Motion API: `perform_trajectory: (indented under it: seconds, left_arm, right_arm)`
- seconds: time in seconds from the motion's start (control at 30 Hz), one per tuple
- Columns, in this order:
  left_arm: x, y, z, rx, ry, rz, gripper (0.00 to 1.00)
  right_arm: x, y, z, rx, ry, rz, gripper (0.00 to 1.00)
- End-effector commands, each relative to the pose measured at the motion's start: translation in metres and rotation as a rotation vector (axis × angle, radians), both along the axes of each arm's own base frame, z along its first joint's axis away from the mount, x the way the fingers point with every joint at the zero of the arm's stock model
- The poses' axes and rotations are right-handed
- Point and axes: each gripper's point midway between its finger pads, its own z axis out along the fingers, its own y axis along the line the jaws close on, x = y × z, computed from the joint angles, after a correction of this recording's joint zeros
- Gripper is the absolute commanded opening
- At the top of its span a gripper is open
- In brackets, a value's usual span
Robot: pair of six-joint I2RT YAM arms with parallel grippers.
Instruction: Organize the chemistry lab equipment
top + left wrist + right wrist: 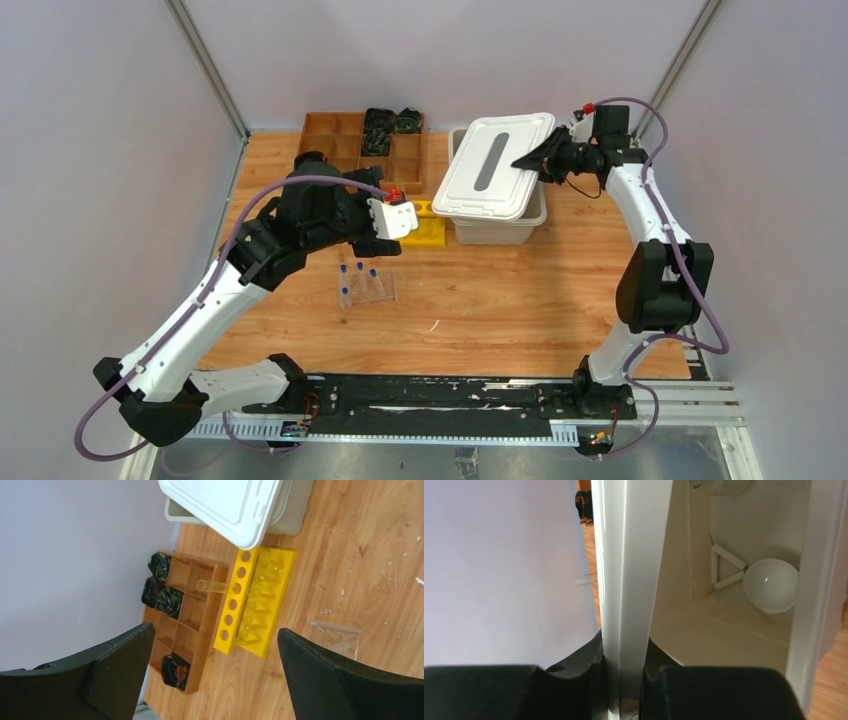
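Observation:
My right gripper (527, 160) is shut on the right edge of the white bin lid (495, 165) and holds it tilted above the white bin (500, 230). Under the lid (629, 570), the right wrist view shows the bin's inside: a white triangle (724, 570), a white round dish (770, 585) and clear glass vessels (719, 485) at the top edge. My left gripper (215, 630) hangs open and empty above the yellow rack (260, 595), which holds one thin glass tube (217, 586). Blue-capped tubes (358, 270) stand in a clear rack (366, 288).
The brown wooden divided tray (350, 145) with black coiled items (378, 125) sits at the back left, right behind the yellow rack (425, 228). Grey walls close in on three sides. The arms' base rail (440, 400) runs along the near edge.

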Motion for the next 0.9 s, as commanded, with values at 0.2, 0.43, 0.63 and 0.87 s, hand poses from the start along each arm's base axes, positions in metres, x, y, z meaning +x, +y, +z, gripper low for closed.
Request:
perform_trajectory:
  seconds: [0.2,0.43,0.63,0.87]
  left_arm:
    - [-0.006,0.001,0.003,-0.039,0.048,0.013,1.00]
    - [-0.007,0.000,0.004,-0.061,0.064,0.019,1.00]
    - [-0.007,0.004,0.000,-0.052,0.097,0.049,1.00]
    - [-0.006,0.005,-0.006,-0.053,0.143,0.068,1.00]
  right_arm:
    - [-0.005,-0.045,-0.048,-0.363,0.121,0.022,0.37]
    - [-0.007,-0.068,-0.066,-0.529,0.191,0.032,0.48]
    - [-0.004,-0.089,-0.061,-0.677,0.182,0.000,0.51]
    - [-0.003,-0.091,-0.067,-0.797,0.195,0.028,0.55]
